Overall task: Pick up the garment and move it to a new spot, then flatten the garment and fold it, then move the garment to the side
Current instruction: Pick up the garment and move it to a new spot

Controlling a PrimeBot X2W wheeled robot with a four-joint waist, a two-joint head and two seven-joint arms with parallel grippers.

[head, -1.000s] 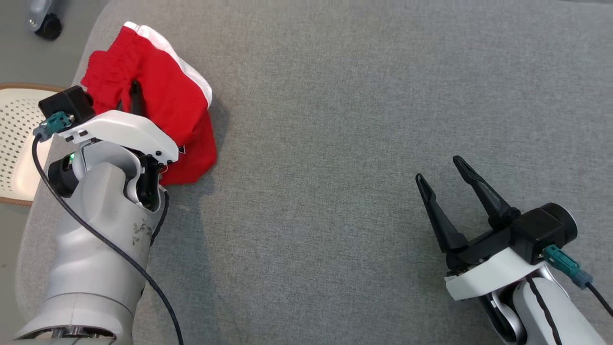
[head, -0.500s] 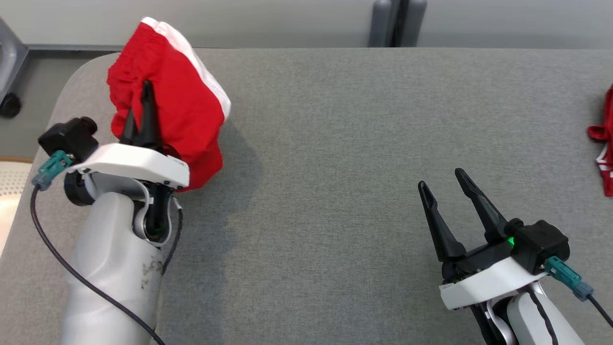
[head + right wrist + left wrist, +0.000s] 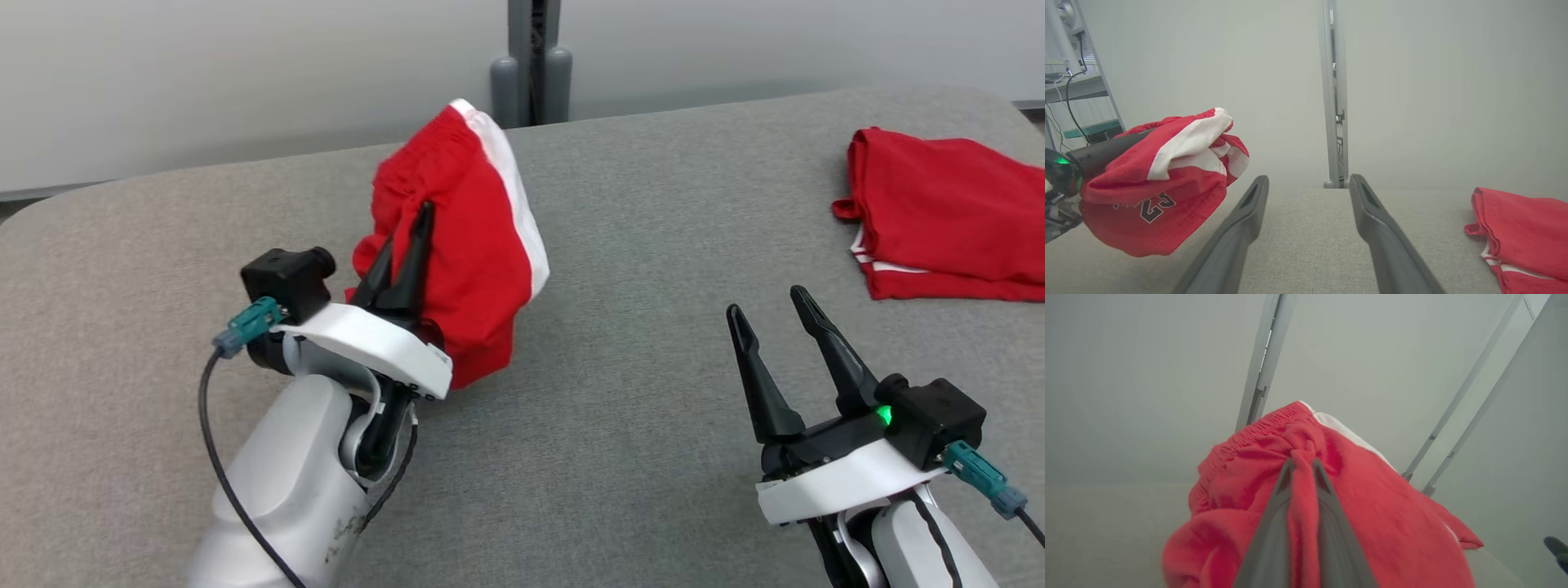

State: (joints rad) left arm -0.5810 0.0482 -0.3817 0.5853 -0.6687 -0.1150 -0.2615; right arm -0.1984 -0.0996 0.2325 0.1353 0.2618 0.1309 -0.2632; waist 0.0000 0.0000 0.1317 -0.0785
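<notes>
Move step: left gripper [image 3: 416, 224] clamped on bunched garment [image 3: 478, 245], held above surface [image 3: 637, 408], well apart from folded red pile [image 3: 939, 212]. Right gripper [image 3: 764, 300] wide open, empty. Next, probably: lower garment, release, spread flat.

We see soft, even light, a faint shadow just under the red shorts [image 3: 469, 245], and hazy, washed-out wrist views.

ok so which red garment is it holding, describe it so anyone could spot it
Start from the grey padded table; on its left half the left gripper is shut on a bunched red garment held up off the surface. Unlike the other red garment, which lies flat at the far right, this one shows a broad white stripe.
</notes>
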